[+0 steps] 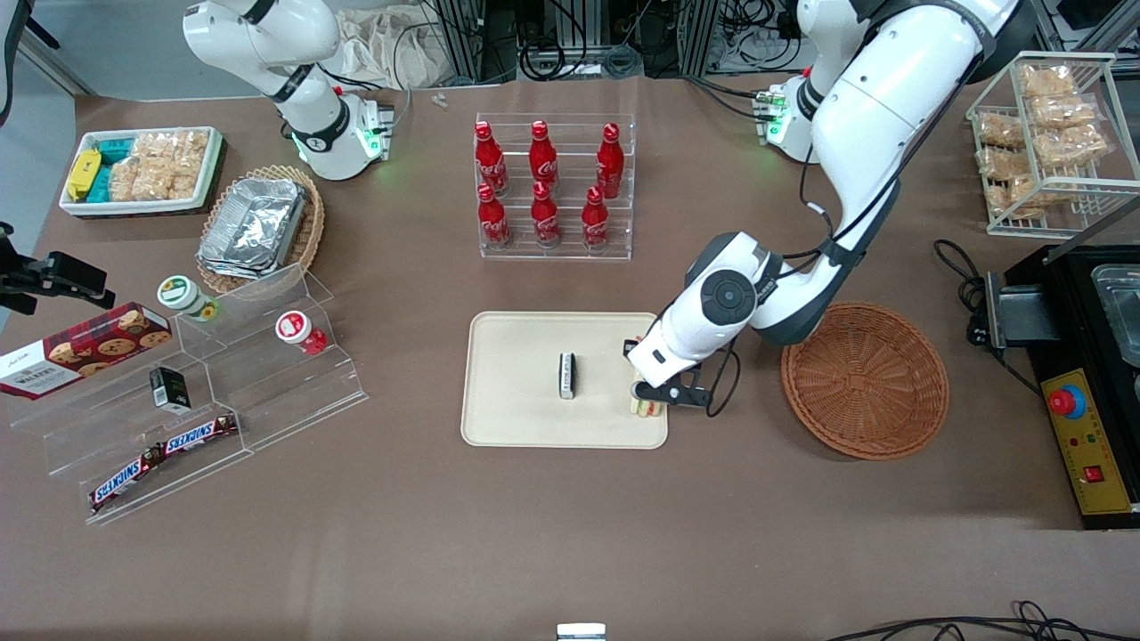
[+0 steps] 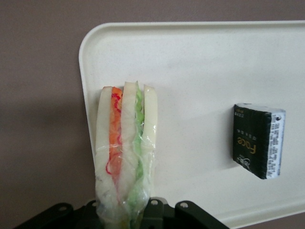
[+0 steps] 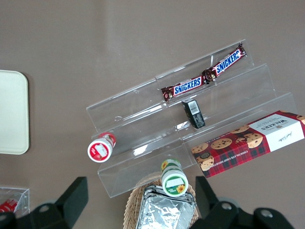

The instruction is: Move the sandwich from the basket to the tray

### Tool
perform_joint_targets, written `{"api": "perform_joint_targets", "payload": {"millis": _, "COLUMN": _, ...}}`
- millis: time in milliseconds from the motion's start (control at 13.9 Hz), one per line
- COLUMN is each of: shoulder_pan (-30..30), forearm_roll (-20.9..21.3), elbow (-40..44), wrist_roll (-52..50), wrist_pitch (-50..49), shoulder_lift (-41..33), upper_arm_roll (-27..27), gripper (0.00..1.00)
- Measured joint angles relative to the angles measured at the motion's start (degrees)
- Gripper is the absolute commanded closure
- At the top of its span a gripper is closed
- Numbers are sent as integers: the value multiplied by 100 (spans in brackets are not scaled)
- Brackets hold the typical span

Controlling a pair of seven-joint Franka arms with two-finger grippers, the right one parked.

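The sandwich [image 1: 647, 408] [image 2: 125, 143], a wrapped wedge of pale bread with orange, red and green filling, stands on edge at the rim of the cream tray [image 1: 517, 392] [image 2: 200, 71], on the side toward the basket. My left gripper [image 1: 655, 402] is directly over it and shut on its wrapped end. The sandwich is between the fingers in the left wrist view. The reddish-brown woven basket [image 1: 864, 378] sits beside the tray toward the working arm's end and holds nothing.
A small black-and-white box [image 1: 566, 375] [image 2: 258, 140] lies in the middle of the tray. A rack of red bottles [image 1: 552, 187] stands farther from the front camera. Clear display steps with snacks [image 1: 196, 401] sit toward the parked arm's end.
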Motion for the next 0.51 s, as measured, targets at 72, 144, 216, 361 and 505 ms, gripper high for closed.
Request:
{"api": "perform_joint_targets", "payload": {"millis": 72, "shoulder_pan": -7, "forearm_roll": 44, "elbow": 3, "wrist_roll": -73, "wrist_pitch": 5, "shoulder_lift": 32, "upper_arm_roll": 2, "gripper": 29}}
{"api": "perform_joint_targets", "payload": {"millis": 144, "shoulder_pan": -8, "forearm_roll": 69, "elbow": 9, "wrist_roll": -122, "wrist_pitch": 11, "shoulder_lift": 53, "upper_arm_roll": 3, "gripper": 19}}
{"api": "perform_joint_targets", "payload": {"millis": 216, "shoulder_pan": -8, "forearm_roll": 79, "elbow": 17, "wrist_roll": -146, "wrist_pitch": 13, "shoulder_lift": 62, "upper_arm_roll": 5, "gripper": 4}}
{"api": "perform_joint_targets", "payload": {"millis": 361, "shoulder_pan": -7, "forearm_roll": 80, "elbow": 55, "wrist_roll": -198, "wrist_pitch": 15, "shoulder_lift": 62, "upper_arm_roll": 8, "gripper": 1}}
{"api": "perform_joint_targets", "payload": {"millis": 505, "shoulder_pan": 2, "forearm_roll": 79, "elbow": 141, "wrist_roll": -416, "wrist_pitch": 20, "shoulder_lift": 13, "upper_arm_roll": 11, "gripper": 1}}
